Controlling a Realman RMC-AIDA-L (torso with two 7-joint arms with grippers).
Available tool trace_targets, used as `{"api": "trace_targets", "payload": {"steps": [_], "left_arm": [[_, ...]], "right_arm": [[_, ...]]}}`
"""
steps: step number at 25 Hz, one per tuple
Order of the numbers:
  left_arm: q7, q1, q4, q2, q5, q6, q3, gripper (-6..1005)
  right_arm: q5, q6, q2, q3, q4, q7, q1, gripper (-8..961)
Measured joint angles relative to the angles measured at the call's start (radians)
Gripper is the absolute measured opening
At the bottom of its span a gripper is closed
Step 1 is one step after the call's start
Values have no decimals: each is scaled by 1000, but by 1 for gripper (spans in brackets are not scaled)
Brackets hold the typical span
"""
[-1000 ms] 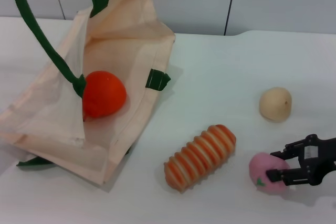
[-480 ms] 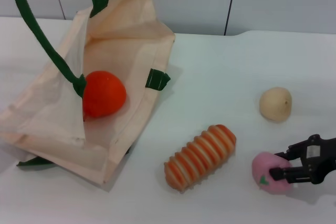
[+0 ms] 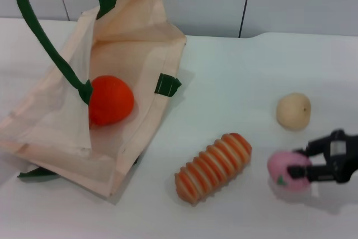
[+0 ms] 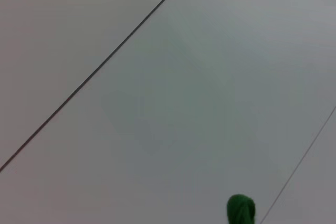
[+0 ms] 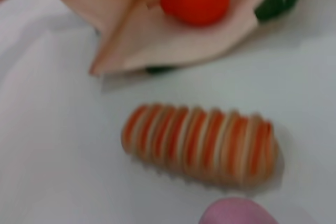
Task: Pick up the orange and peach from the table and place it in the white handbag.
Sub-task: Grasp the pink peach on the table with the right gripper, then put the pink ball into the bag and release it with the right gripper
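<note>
Already the orange (image 3: 111,99) lies inside the white handbag (image 3: 132,54) at far left. Near right, the right gripper (image 3: 298,169) pinches the peach (image 3: 287,172); a ribbed orange-and-cream toy (image 3: 213,167) on the bench (image 3: 224,82) lies between peach and handbag, a beige fruit (image 3: 293,111) just beyond.

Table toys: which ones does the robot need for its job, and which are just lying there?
Needed:
the orange, already lying in the bag's mouth
the peach, gripped by the right gripper
the white handbag

Just lying there:
the striped orange-and-cream toy, on the table
the pale beige fruit, on the table
</note>
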Motion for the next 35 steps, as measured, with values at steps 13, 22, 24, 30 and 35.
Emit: {"api": "trace_targets", "payload": {"steps": [13,22,24,30,35], "left_arm": [[3,-18,-12,0,-1,-12,6,120],[-3,-35,-14,-2,-1,-40,11,121],[-4,-36,-14,-2,-1,-46,12,120],[-5,-51,-21,-5,0,-58,12,121],[-4,-67,-41,-4,4,-66,17,121]], "right_arm": [[241,-16,-1,-31,30,-52,205,404],[243,288,0,-39,314,-112,415,405],[243,354,0,-39,362,-117,446,403],[269,555,0,-33,474,-134,519,401],[275,700,0,-31,552,-143,563,400]]}}
